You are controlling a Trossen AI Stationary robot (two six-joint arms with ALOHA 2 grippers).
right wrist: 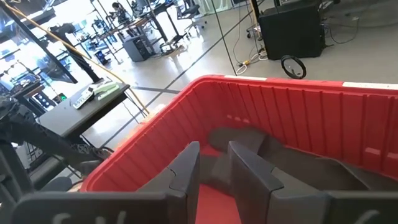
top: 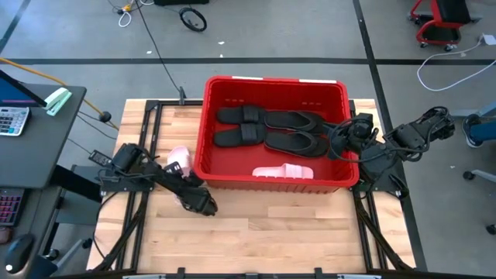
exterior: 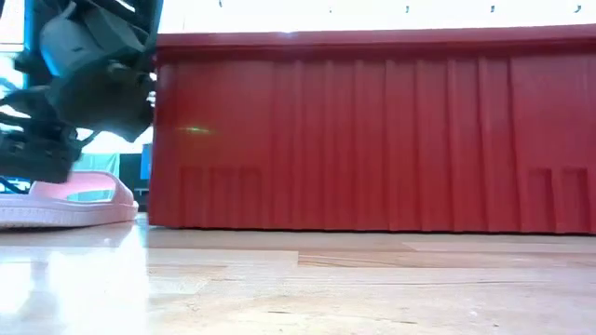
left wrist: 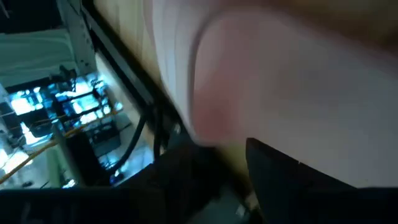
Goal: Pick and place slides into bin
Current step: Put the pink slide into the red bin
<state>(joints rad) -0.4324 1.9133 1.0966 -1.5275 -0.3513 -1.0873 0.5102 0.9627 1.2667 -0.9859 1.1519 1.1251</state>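
Observation:
The red bin (top: 208,159) stands at the table's far middle; it also shows in the low view (exterior: 372,140) and in the right wrist view (right wrist: 298,106). Several black slides (top: 267,128) and one pale pink slide (top: 283,172) lie flat in it. A second pale pink slide (top: 178,160) rests sole-down on the table just left of the bin, also seen in the low view (exterior: 65,203) and close up in the left wrist view (left wrist: 280,93). My left gripper (exterior: 84,84) hangs right over it. My right gripper (right wrist: 214,171) is open and empty over the bin's right end (top: 339,139).
Bare wooden table top (top: 279,225) lies between the bin and the near edge. A side desk with a calculator (top: 12,120) stands left of the table. Cables and a chair base (top: 438,19) lie on the floor beyond.

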